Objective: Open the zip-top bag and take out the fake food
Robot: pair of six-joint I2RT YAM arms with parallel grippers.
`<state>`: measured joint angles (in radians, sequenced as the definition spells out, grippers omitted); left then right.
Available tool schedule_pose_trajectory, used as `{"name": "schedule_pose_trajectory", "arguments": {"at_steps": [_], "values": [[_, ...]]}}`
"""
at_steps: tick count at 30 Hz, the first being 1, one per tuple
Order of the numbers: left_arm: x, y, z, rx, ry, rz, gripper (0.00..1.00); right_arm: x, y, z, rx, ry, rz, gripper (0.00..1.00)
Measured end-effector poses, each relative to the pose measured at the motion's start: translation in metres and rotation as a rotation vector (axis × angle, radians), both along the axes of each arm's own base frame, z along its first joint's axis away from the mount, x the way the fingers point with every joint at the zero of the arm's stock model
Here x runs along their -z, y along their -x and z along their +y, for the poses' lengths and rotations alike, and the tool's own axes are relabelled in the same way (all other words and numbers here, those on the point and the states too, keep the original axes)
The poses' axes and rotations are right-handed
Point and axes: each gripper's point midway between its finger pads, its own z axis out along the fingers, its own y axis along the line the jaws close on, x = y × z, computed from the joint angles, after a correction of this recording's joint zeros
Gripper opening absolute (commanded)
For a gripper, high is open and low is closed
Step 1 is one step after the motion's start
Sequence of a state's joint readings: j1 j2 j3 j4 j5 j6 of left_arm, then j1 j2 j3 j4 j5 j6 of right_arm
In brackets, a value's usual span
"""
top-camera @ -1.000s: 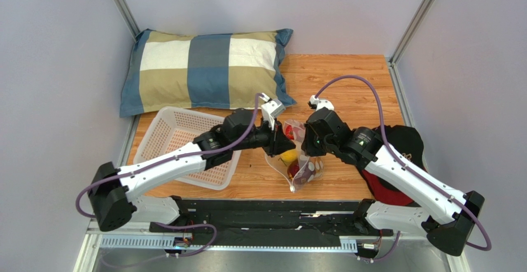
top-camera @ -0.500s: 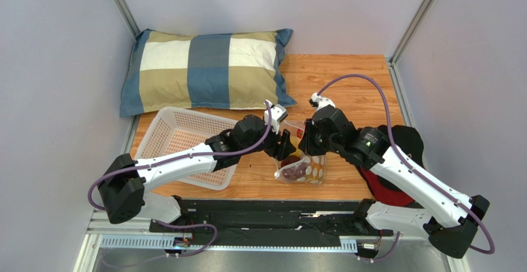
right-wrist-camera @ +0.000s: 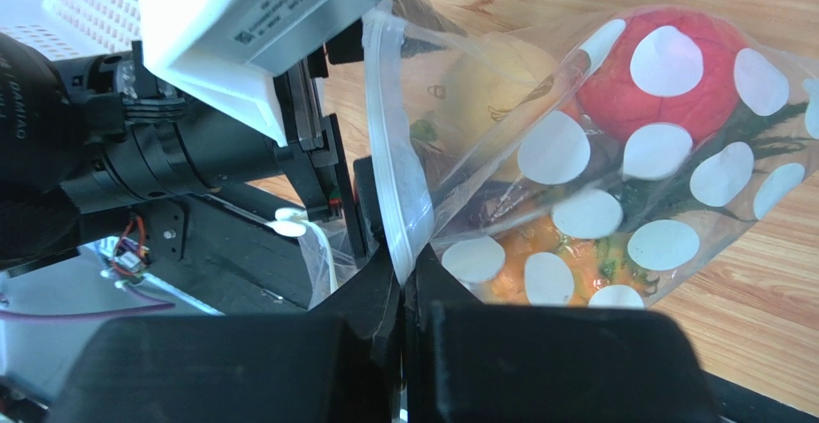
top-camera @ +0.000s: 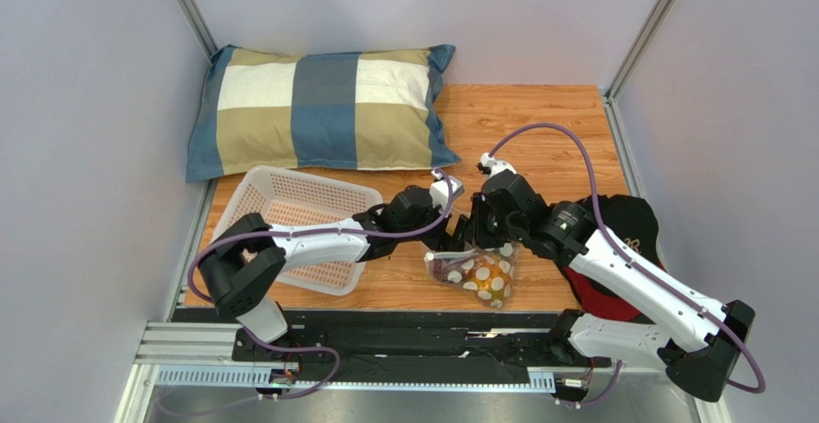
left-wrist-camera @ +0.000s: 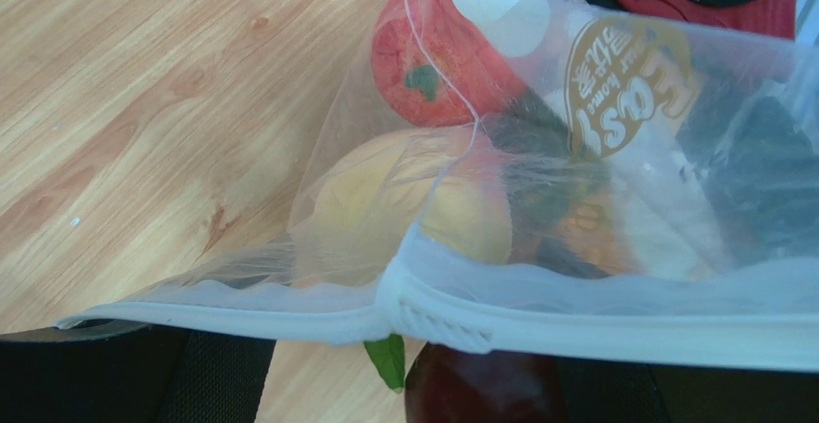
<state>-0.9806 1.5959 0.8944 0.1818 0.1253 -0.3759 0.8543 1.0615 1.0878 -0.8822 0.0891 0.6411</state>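
The zip-top bag [top-camera: 478, 273], clear with white oval spots, hangs from my right gripper above the wooden table. My right gripper [right-wrist-camera: 406, 284] is shut on its white zip strip [right-wrist-camera: 389, 183]. Inside it I see fake food: a red berry [right-wrist-camera: 673, 92], a yellow round fruit [right-wrist-camera: 485, 87] and an orange frilly piece [right-wrist-camera: 577, 250]. My left gripper [left-wrist-camera: 413, 389] stands open at the bag's mouth, with the zip strip [left-wrist-camera: 538, 322] lying across its gap. A dark purple piece [left-wrist-camera: 481, 394] and a green leaf [left-wrist-camera: 387, 358] show just below that strip, between the fingers [left-wrist-camera: 96, 375].
A white perforated basket [top-camera: 288, 226] sits left of the bag, under the left arm. A checked pillow [top-camera: 322, 106] lies at the back. A red and black cap [top-camera: 625, 236] rests at the right, beneath the right arm.
The bag went from hanging upright between both grippers to hanging from the right one alone. My left gripper opened and let go of the bag's edge. The right gripper stayed shut on the strip.
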Motion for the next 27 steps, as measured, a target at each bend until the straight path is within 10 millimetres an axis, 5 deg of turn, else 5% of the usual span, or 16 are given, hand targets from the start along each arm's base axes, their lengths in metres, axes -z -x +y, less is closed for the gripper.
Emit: {"name": "schedule_pose_trajectory", "arguments": {"at_steps": [8, 12, 15, 23, 27], "values": [[0.026, -0.012, -0.016, -0.005, 0.01, 0.018, 0.81, 0.018, 0.002, 0.0, 0.007, 0.007, 0.028, 0.0], [0.024, -0.014, -0.026, 0.015, 0.049, 0.017, 0.19, 0.017, 0.002, -0.002, 0.014, 0.01, 0.022, 0.0], [0.02, -0.019, -0.025, 0.004, 0.069, 0.019, 0.0, 0.016, 0.001, -0.006, 0.027, 0.015, 0.006, 0.0], [-0.043, -0.015, -0.008, 0.002, 0.132, -0.031, 0.0, 0.023, -0.009, -0.03, 0.079, 0.133, -0.049, 0.0], [-0.091, 0.018, 0.003, 0.107, 0.212, -0.036, 0.38, 0.023, -0.012, -0.035, 0.085, 0.157, -0.071, 0.0]]}}
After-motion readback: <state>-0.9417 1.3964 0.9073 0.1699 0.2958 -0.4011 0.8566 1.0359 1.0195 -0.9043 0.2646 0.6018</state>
